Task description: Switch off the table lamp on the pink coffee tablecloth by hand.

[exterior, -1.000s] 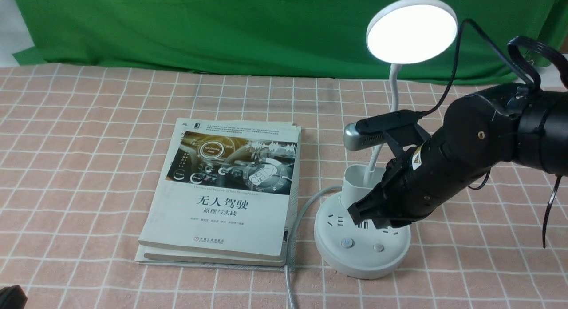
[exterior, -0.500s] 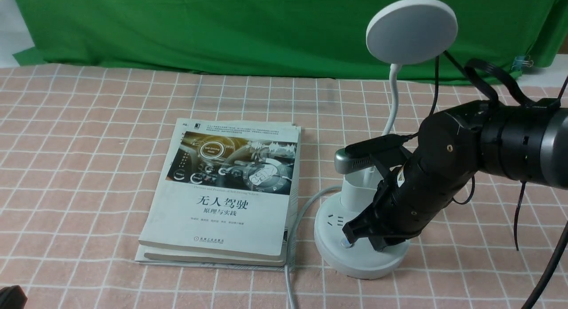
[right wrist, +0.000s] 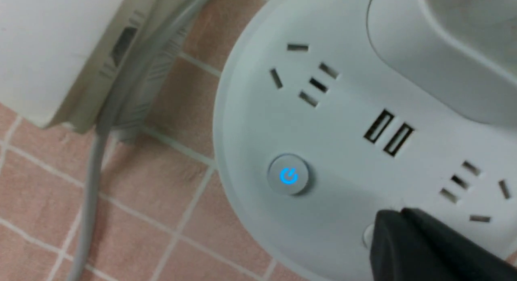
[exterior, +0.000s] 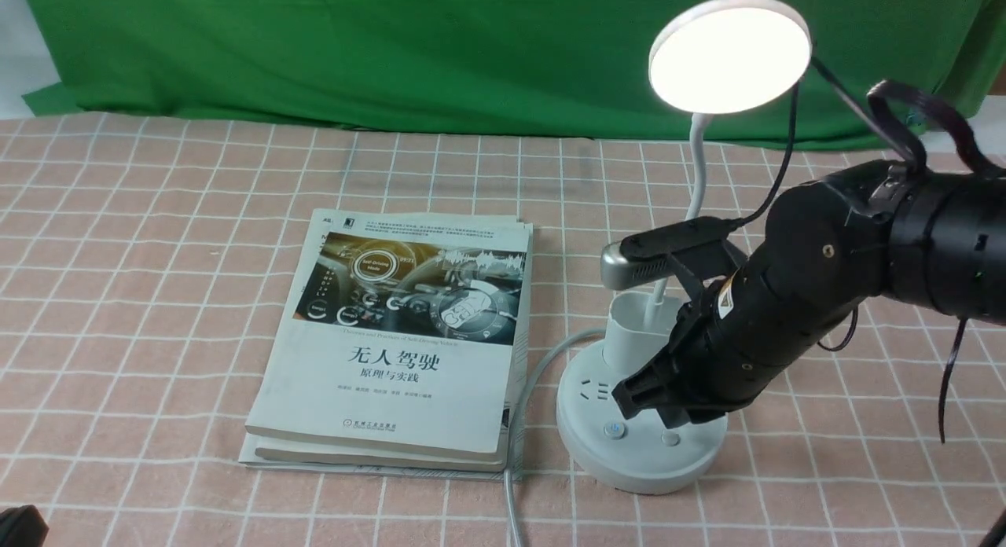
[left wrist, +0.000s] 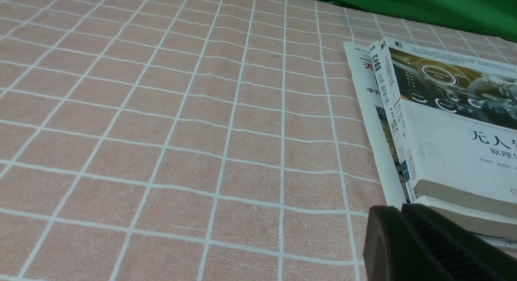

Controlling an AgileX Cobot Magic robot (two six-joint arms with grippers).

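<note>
On pink gridded cloth, the lit lamp's base sits beneath the tool.

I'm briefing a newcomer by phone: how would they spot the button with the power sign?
Find the white lamp on the pink gridded cloth, beside the stacked books. On its round base sit two buttons; this one is nearer the books. Its glowing blue power mark sets it apart from its plain neighbour.

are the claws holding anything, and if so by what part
No, nothing is held: the right claw is closed over the lamp base, and the left claw is closed and empty.
</note>
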